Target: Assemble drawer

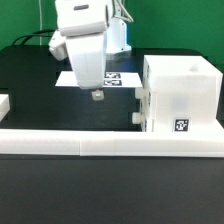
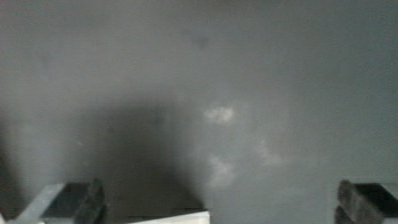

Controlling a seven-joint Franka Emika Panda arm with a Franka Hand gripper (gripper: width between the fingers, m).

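The large white drawer casing (image 1: 182,88) stands on the black table at the exterior view's right, with a black-and-white tag (image 1: 181,126) low on its front. A tray front with a small white knob (image 1: 137,118) shows at its left side. My gripper (image 1: 96,96) hangs above the table, to the left of the casing and apart from it. In the wrist view the gripper (image 2: 222,198) is open and empty; its two fingers (image 2: 71,200) stand wide apart over bare dark table.
The marker board (image 1: 112,78) lies flat behind the gripper. The long low white rail (image 1: 110,146) runs along the table's front edge. A small white piece (image 1: 3,103) shows at the exterior view's left edge. A white corner (image 2: 240,218) peeks in between the fingers; I cannot tell what it belongs to.
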